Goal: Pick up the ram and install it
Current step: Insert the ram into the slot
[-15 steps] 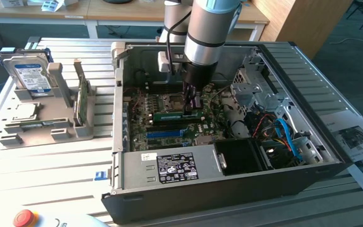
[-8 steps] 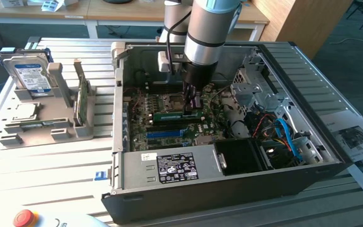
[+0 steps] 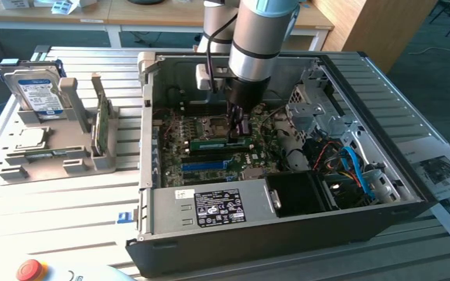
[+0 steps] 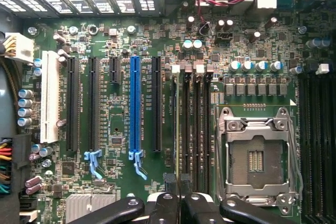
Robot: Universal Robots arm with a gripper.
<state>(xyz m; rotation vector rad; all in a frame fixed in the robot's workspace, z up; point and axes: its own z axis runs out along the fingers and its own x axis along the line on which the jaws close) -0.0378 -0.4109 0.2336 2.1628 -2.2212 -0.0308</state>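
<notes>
The ram is a slim green stick lying along the memory slots beside the CPU socket, inside the open computer case. My gripper reaches straight down into the case and is shut on the ram's upper edge near one end. In the wrist view the black fingers sit pressed close together at my gripper. There the ram shows edge-on as a thin strip running away from them, in line with the black memory slots. How deep the ram sits in its slot I cannot tell.
A grey rack on the exterior view's left holds a hard drive and a wider green card. The motherboard carries a bright-blue slot. A power supply and blue cables crowd the case. A red stop button sits in front.
</notes>
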